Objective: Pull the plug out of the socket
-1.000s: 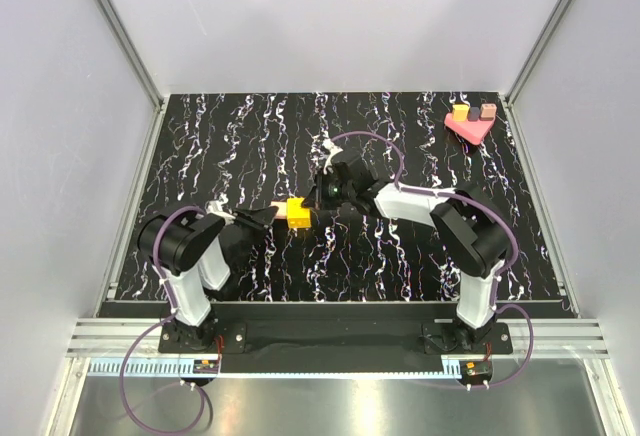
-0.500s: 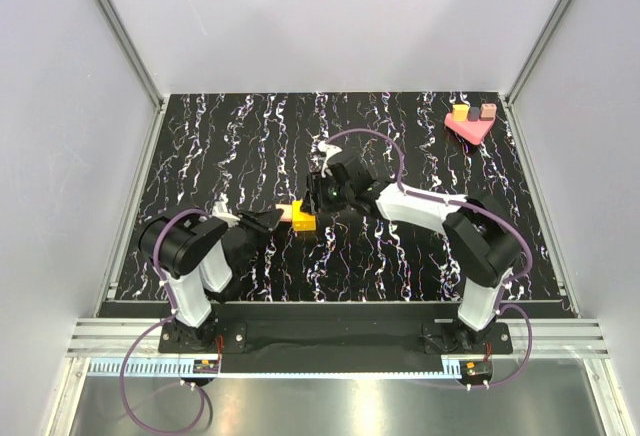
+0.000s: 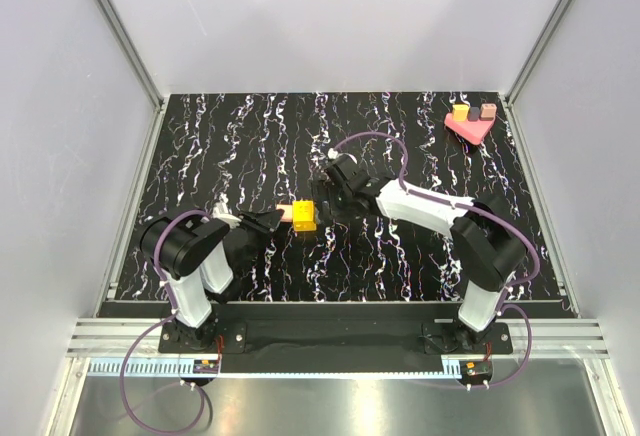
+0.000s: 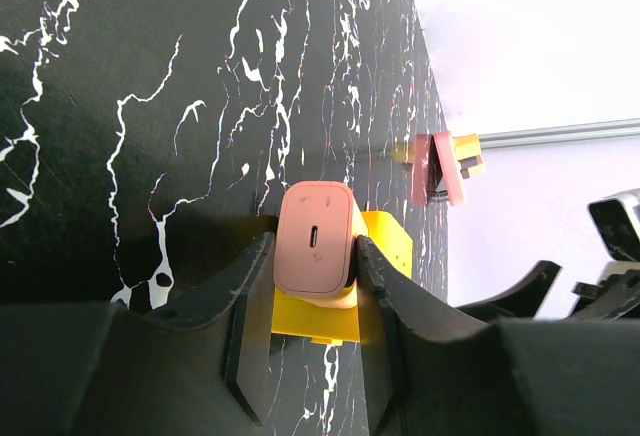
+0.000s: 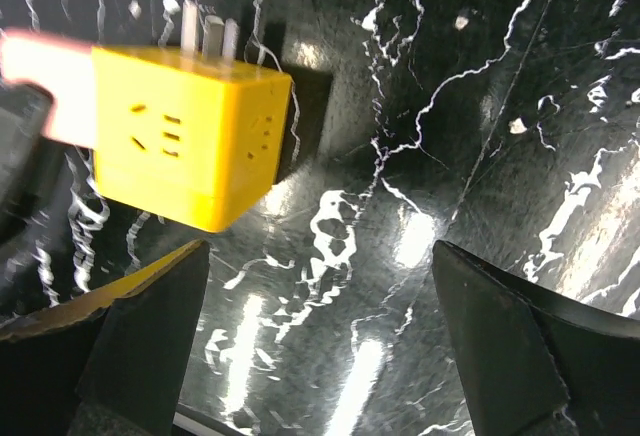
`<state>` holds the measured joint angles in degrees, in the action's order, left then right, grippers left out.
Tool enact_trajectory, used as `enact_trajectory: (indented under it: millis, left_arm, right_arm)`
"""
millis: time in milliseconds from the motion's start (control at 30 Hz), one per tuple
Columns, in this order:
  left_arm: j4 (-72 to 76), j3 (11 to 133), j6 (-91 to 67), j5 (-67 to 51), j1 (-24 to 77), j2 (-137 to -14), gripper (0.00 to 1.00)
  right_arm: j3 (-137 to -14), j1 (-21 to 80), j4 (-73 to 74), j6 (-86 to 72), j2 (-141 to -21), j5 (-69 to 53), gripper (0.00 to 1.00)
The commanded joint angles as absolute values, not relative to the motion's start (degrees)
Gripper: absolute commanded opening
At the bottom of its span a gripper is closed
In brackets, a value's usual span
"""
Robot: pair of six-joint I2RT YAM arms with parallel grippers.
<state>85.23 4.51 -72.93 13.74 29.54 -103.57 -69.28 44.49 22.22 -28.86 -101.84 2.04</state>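
The pink plug sits seated in the yellow socket cube, and my left gripper is shut on the plug's sides. From above, plug and socket are held together just above the black marbled table, just ahead of the left gripper. My right gripper stands wide open with only table between its fingers. The socket is just beyond its left fingertip, metal prongs pointing up, with the plug behind it. In the top view the right gripper is to the right of the socket, apart from it.
A pink triangular holder with a yellow and a brown block stands at the back right corner, also visible in the left wrist view as a pink holder. Grey walls bound the table on three sides.
My right gripper has opened from shut to wide and drawn back to the right, off the socket. The left gripper keeps its hold on the plug; plug and socket shifted slightly right.
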Motion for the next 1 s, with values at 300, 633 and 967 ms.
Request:
enact_trajectory:
  millis: [300, 633, 967]
  left_arm:
    - [95.4, -0.6, -65.7, 14.9, 30.9, -105.4, 0.00]
    - [95.4, -0.4, -65.8, 14.9, 31.1, -105.4, 0.00]
    - [95.4, -0.4, -65.8, 15.2, 31.2, -105.6, 0.00]
  right_arm:
    - [-91.1, 46.1, 35.8, -40.5, -113.5, 10.7, 1.00]
    - [-99.1, 48.2, 39.8, -42.5, -120.2, 14.5, 0.97]
    - [-102.0, 49.6, 40.5, -42.6, -122.7, 14.0, 0.90]
